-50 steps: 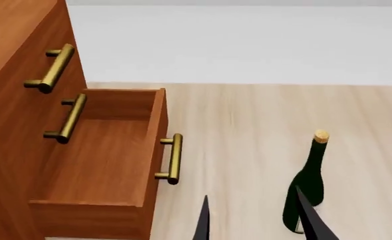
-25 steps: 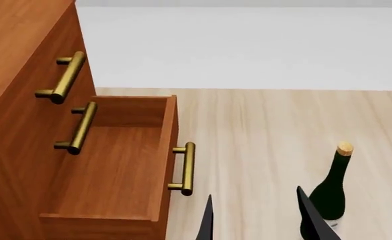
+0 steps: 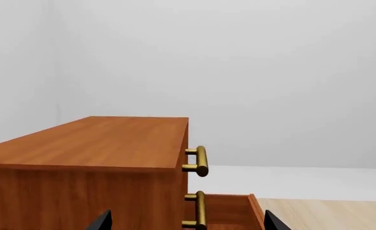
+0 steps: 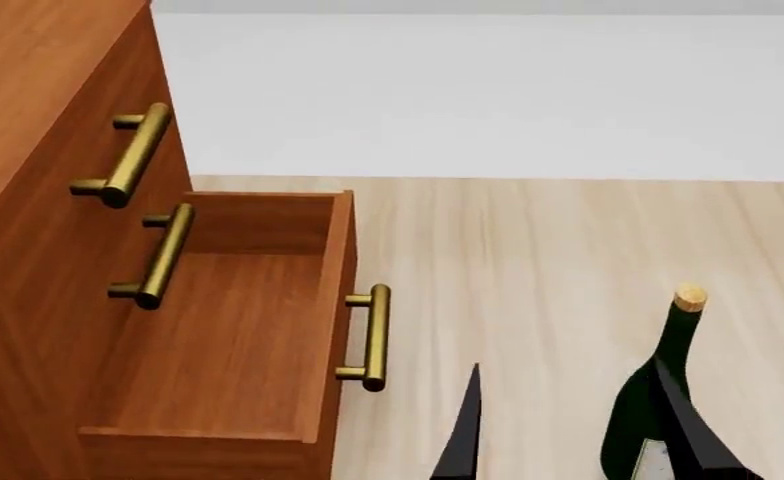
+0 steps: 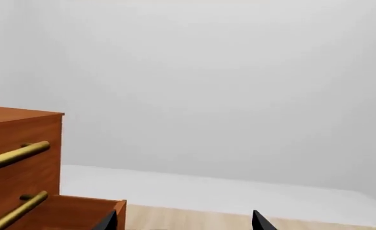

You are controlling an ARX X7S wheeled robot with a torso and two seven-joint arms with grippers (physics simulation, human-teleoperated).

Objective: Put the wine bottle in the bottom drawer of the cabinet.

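The wine bottle (image 4: 632, 415), dark green with a tan cork, stands upright on the light wood floor at the lower right of the head view. The cabinet (image 4: 45, 90) is at the left, and its bottom drawer (image 4: 340, 290) is pulled out and empty, with a brass handle (image 4: 376, 337) on its front. My right gripper (image 4: 579, 435) is open between the drawer and the bottle. Its right finger (image 4: 692, 435) overlaps the bottle's front. The right wrist view shows this gripper (image 5: 182, 221) open, but not the bottle. My left gripper (image 3: 186, 223) is open, facing the cabinet (image 3: 92, 143) and drawer (image 3: 229, 213).
Two shut upper drawer fronts with brass handles (image 4: 132, 155) sit above the open drawer. Light wood floor (image 4: 539, 250) runs from the cabinet to a white wall. In the right wrist view the cabinet (image 5: 21, 127) and the drawer corner (image 5: 79, 213) are nearby.
The head view first shifted, so the cabinet and bottle slid right. Since then the right gripper's fingers have moved right, and the right finger now overlaps the bottle.
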